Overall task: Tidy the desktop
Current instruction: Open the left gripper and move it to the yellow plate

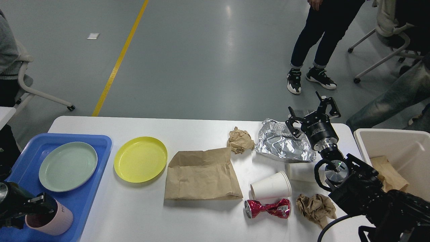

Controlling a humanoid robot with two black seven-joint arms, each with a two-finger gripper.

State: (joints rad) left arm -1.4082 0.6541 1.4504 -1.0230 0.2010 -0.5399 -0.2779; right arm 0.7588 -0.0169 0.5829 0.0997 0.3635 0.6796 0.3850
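Head view, and honestly no readable writing anywhere. The crushed red can (pixel 267 208) has some white print on it, but it's too small to make out, and the two white paper cups (pixel 271 186) lying on their sides are blank as far as I can see.

The desktop (pixel 141 215) is the big white matte top with rounded corners, filling the lower half of the shot. It runs from under the right gripper (pixel 312 112) all the way across to the left gripper (pixel 37 203).

The right gripper has its fingers spread wide, holding nothing, hovering over the far edge of a crumpled foil sheet (pixel 284 143). Just left of it sits a small brown paper ball (pixel 240 140). Nearer the robot from it are the cups, the can and another brown paper wad (pixel 315 207). Further left lies a flat brown paper bag (pixel 202 175), then a yellow plate (pixel 140 159). To its right is a beige bin (pixel 396 148) with brown paper inside.

The left gripper is down at a pink cup (pixel 50 220) on the blue tray (pixel 85 198). It's dark and I can't tell how its fingers stand. A pale green plate (pixel 68 166) sits on the tray beyond it.

The room has a glossy grey floor (pixel 201 60) with a yellow line (pixel 119 60), rolling chairs, and someone standing in dark trousers and black-and-white sneakers (pixel 310 79).
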